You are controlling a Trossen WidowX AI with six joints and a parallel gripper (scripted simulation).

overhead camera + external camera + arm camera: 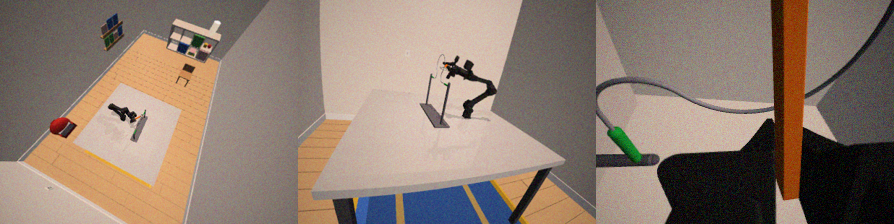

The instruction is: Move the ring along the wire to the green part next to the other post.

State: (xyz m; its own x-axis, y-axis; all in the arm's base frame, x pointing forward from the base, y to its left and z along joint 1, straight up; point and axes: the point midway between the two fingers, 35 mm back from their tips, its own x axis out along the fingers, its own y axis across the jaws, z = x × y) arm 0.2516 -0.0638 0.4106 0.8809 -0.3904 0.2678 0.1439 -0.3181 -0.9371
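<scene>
Ring (441, 65), thin and grey, up near the top of the wire's arch, above and between the two posts; whether the wire passes through it cannot be made out at this size. Handle (789, 95), an orange bar of square section, upright in the wrist view, lower end sunk between the dark jaws. Gripper (449, 66) clamped on that handle, fingers nearly together.

Likely light and rigid: slim bar, thin hoop, no sag anywhere. Flat faces suit a pinch across the bar, low on its length as now, leaving the hoop free of the fingers. Smooth sides could let it pivot in the grip, so worth carrying slowly.

Wire (721, 106) sweeping as a grey curve behind the handle, down at left to a green sleeve (624, 143) atop a post (616, 160). In the exterior view, both posts on a dark base plate (434, 114) set on the white table (406, 155), arm reaching over from the right.
</scene>
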